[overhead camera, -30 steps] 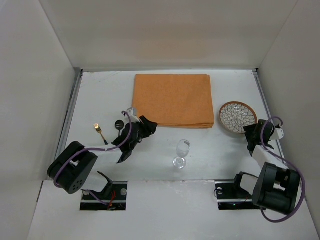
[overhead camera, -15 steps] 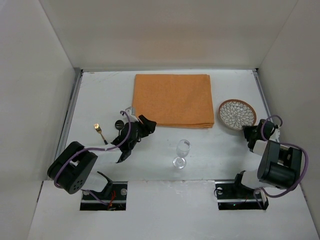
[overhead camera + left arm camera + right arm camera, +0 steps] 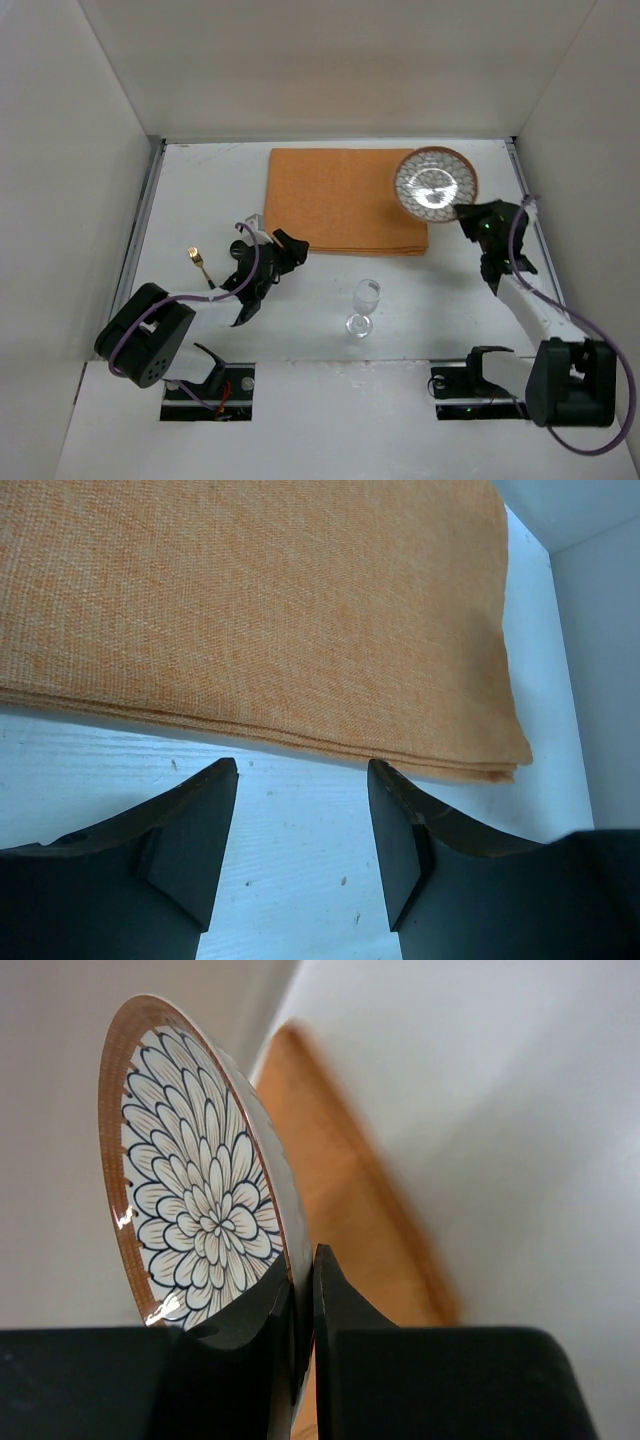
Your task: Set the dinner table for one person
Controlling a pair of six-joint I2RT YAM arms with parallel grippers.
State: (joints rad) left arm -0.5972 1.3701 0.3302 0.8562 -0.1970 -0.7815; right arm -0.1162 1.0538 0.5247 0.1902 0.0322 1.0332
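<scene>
Over the far right corner of the cloth [image 3: 340, 200], the plate [image 3: 435, 184] is up in the air now, face up, its rim pinched tight in the right gripper [image 3: 466, 213]. A second ago it sat flat on the table [image 3: 200, 190], which spreads under everything. Looks like the plate's headed for the cloth. The left gripper [image 3: 303, 770] hangs spread wide at the cloth's near edge, holding nothing. Glass [image 3: 364, 305] and fork [image 3: 200, 265] haven't budged.

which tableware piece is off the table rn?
The floral plate, clamped by its rim in the right pincer. The wine glass and gold fork sit on the table.
</scene>
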